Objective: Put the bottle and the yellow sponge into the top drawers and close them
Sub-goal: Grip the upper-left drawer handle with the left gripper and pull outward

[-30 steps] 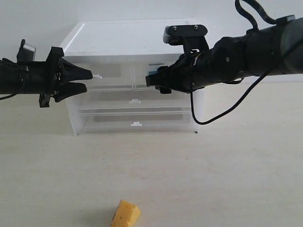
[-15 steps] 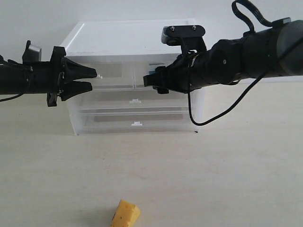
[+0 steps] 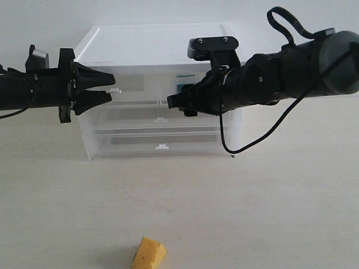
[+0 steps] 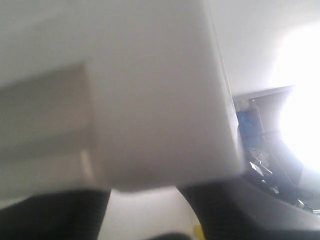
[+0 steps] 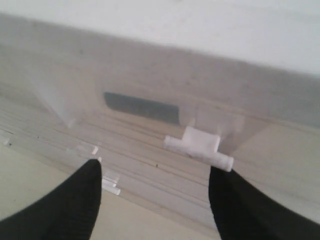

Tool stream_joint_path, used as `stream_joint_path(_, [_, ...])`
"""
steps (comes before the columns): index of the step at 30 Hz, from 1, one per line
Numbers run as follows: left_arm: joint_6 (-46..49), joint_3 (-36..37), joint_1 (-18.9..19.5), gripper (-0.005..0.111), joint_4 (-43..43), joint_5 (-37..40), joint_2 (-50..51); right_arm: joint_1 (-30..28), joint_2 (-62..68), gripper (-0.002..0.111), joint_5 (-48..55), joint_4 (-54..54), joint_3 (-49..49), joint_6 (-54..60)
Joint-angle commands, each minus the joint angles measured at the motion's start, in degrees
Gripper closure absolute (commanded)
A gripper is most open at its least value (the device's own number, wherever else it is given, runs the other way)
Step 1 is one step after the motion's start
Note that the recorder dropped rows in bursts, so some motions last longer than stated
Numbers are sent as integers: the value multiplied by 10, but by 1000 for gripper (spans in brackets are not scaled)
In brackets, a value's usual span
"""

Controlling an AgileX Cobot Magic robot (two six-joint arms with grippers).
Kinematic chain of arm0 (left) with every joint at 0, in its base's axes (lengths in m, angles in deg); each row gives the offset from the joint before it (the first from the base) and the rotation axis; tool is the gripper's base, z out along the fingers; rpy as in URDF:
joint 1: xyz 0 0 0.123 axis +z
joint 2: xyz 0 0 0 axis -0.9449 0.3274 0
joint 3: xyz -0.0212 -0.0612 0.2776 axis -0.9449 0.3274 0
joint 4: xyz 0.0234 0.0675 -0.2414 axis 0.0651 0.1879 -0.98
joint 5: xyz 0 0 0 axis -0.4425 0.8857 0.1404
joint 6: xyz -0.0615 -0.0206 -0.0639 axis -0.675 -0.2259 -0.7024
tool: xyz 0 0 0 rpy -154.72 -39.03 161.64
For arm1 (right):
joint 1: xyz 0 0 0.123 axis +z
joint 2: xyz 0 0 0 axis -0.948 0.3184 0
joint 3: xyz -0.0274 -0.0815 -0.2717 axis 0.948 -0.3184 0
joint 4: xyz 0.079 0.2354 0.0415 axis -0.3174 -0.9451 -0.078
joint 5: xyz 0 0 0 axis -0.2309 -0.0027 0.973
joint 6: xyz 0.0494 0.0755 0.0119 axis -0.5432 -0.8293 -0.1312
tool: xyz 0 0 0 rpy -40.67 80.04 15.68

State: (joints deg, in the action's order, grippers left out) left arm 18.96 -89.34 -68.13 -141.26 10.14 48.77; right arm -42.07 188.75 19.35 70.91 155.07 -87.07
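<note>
The task looks about half done. The bottle (image 3: 182, 88), teal label showing, sits behind the translucent front of the right top drawer (image 3: 168, 84), apparently inside it (the plastic blurs it, so I cannot be sure it lies fully in). The yellow sponge (image 3: 149, 253) lies on the tabletop (image 3: 269, 196) at the near edge, well apart from the cabinet (image 3: 151, 42). It has yet to be picked up, stowed and shut in.

The left end effector (image 3: 110, 88) has its jaws parted, with the white tab (image 3: 115, 89) of the left top drawer (image 3: 134, 85) between the tips, not pinched. The right end effector (image 3: 178, 102) is likewise spread and empty, its dark fingers (image 5: 75, 200) either side of a tab handle (image 5: 198, 145). Whether either drawer is fully shut, I cannot tell.

The tabletop is pale, matte and beige. Behind the cabinet stands a plain white wall (image 3: 45, 22).
</note>
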Motion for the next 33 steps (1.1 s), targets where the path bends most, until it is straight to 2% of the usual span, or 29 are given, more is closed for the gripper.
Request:
stream_joint_path(1, [7,-7,0,60,-36,-18,-2,-9,0,50,-72,10,13,11])
stream_joint_path(3, [7,-7,0,65,-36,-18,-2,-9,0,50,-72,10,13,11])
stream_joint_path(8, [12,-7,0,95,-36,-20,-2,-9,0,50,-70,10,13,11])
stream_joint_path(10, [19,-7,0,103,-36,-20,-2,-9,0,50,-68,10,13,11])
stream_joint_path(19, [49,-7,0,103,-36,-3,-2,-9,0,50,-72,10,13,11])
stream_joint_path(27, [49,-5,0,103,-22,55,-2,-9,0,50,-87,10,13,11])
stream_joint_path(33, [73,33,0,103,-36,68,-2,-9,0,50,-95,10,13,11])
